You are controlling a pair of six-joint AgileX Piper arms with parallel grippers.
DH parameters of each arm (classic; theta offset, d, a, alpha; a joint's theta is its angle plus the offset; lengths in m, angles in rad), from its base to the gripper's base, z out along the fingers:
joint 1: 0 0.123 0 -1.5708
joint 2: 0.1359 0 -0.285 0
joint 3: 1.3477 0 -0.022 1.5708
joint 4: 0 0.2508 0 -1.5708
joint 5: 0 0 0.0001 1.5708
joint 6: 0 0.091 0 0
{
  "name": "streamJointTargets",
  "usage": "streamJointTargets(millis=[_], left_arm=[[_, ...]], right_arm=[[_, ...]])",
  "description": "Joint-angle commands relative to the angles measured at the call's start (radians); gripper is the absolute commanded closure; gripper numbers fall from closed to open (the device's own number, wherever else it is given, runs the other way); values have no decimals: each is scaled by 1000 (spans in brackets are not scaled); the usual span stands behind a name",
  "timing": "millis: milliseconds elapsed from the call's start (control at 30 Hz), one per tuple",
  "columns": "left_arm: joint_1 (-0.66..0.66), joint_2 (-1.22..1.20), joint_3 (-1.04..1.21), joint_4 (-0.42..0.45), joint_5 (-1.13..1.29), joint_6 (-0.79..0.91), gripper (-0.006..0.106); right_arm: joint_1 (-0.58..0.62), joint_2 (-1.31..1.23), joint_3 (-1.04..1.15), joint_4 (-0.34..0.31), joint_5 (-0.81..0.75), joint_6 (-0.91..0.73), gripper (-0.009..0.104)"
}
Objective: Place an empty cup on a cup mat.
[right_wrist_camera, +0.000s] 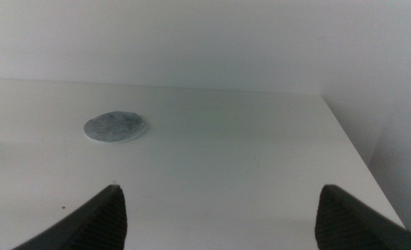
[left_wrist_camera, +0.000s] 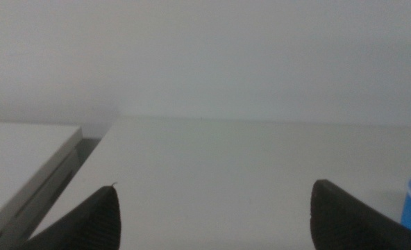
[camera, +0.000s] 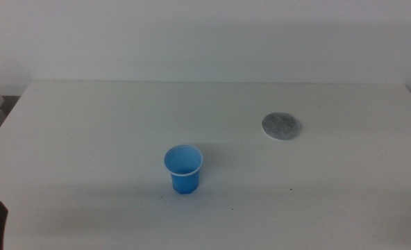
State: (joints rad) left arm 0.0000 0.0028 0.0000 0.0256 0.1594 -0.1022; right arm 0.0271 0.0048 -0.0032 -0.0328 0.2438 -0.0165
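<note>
Blue cup (camera: 183, 169) is seen upright on white table (camera: 87, 132), well apart from grey cup mat (camera: 281, 126). Task not begun: both pincers, left (left_wrist_camera: 216, 215) & right (right_wrist_camera: 219, 215), are spread wide, nothing held.

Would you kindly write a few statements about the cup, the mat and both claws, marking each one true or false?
1. The cup stands upright on the table. True.
2. The cup is on the mat. False: they lie apart, the mat farther back and to the right.
3. The left claw grips the cup. False: it is open and holds nothing; the cup sits beside it.
4. The right claw is open, with the mat ahead of it. True.
5. The cup is empty. True.
</note>
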Motion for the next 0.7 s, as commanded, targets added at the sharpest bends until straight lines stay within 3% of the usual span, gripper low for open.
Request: streamJointTargets(millis=[0, 133, 200, 300, 500, 667], left_arm=[[0, -1, -27, 0, 51, -3, 7], [0, 180, -269, -77, 350, 0, 7], [0, 293, -380, -105, 380, 80, 7], [0, 460, -546, -218, 451, 205, 7], [-4, 804, -811, -393, 643, 292, 7], [-120, 1092, -972, -378, 652, 334, 7]], right_arm=[[-7, -5, 3, -6, -5, -4, 2], [-7, -5, 3, -6, -5, -4, 2], [-7, -5, 3, -6, -5, -4, 2], [-7, -5, 3, -6, -5, -4, 2], [-7, -5, 3, -6, -5, -4, 2], [-7, -5, 3, -6, -5, -4, 2]])
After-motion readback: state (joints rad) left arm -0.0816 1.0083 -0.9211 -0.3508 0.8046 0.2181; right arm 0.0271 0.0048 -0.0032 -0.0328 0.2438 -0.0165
